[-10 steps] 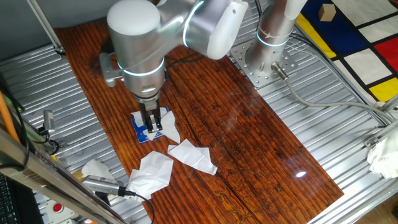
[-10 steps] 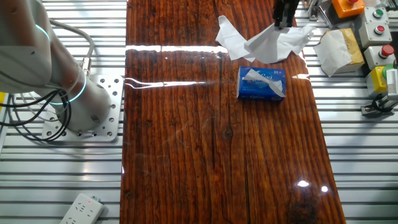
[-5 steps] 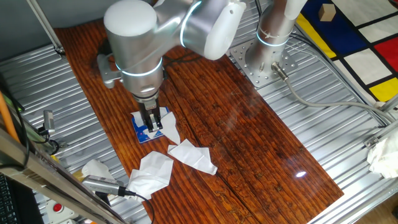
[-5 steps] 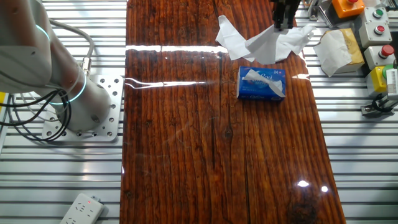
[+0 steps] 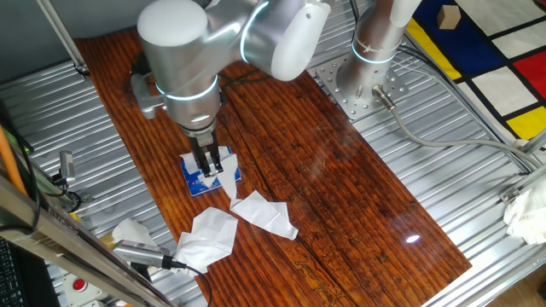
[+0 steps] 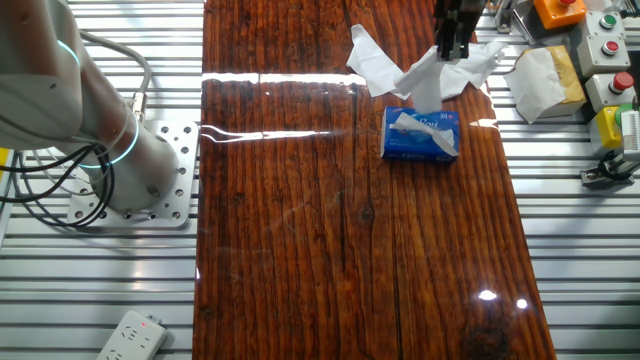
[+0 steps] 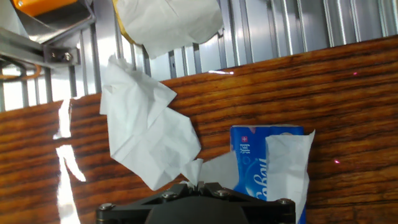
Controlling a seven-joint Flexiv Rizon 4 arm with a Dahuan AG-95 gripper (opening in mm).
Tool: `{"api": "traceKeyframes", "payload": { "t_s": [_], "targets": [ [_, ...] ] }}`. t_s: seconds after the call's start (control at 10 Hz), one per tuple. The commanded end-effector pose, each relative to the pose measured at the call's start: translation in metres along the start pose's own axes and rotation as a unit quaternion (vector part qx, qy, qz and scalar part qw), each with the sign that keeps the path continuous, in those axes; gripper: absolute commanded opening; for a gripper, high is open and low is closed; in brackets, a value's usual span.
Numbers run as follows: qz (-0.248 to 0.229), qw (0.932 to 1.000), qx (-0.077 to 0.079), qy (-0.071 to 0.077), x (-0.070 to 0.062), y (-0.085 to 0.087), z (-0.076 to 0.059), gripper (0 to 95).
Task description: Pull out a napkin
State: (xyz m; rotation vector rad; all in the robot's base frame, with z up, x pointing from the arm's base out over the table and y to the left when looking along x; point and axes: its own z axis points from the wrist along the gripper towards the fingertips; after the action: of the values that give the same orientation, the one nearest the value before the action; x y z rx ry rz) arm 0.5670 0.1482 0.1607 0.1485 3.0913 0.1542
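Observation:
My gripper (image 5: pixel 209 164) is shut on the top of the napkin (image 5: pixel 230 181), a thin wrinkly white sheet that hangs from the fingertips just above the small blue tissue pack (image 5: pixel 198 181). In the other fixed view the gripper (image 6: pixel 447 42) holds the napkin (image 6: pixel 428 82), whose lower edge reaches the pack (image 6: pixel 420 140). In the hand view the jaws are closed at the bottom edge on a white napkin tip (image 7: pixel 194 170), with the pack (image 7: pixel 252 163) right beside it. Another sheet (image 7: pixel 287 168) sticks out of the pack.
Two flat white tissues (image 5: pixel 266 213) (image 5: pixel 209 237) lie on the wooden table in front of the pack, also seen in the other fixed view (image 6: pixel 372 58). A crumpled tissue (image 6: pixel 540 80) and button boxes (image 6: pixel 612 40) sit on the ribbed metal beside the table. The arm base (image 5: pixel 367 77) is at the back.
The gripper has shifted slightly with the napkin held in it. The hanging napkin now looks narrower and closer to the pack. The pack and loose tissues have not moved.

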Motion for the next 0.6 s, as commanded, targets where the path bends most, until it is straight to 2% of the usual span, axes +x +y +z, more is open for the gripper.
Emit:
{"api": "traceKeyframes", "payload": {
  "t_s": [0.1,0.3,0.6],
  "targets": [
    [0.014,0.9999,-0.008,0.006,0.0004,0.0006,-0.0011,0.0],
    [0.025,0.9994,-0.021,0.009,0.0004,0.0006,-0.0011,0.0],
    [0.024,0.9995,-0.019,0.008,0.0004,0.0006,-0.0011,0.0]
  ]
}}
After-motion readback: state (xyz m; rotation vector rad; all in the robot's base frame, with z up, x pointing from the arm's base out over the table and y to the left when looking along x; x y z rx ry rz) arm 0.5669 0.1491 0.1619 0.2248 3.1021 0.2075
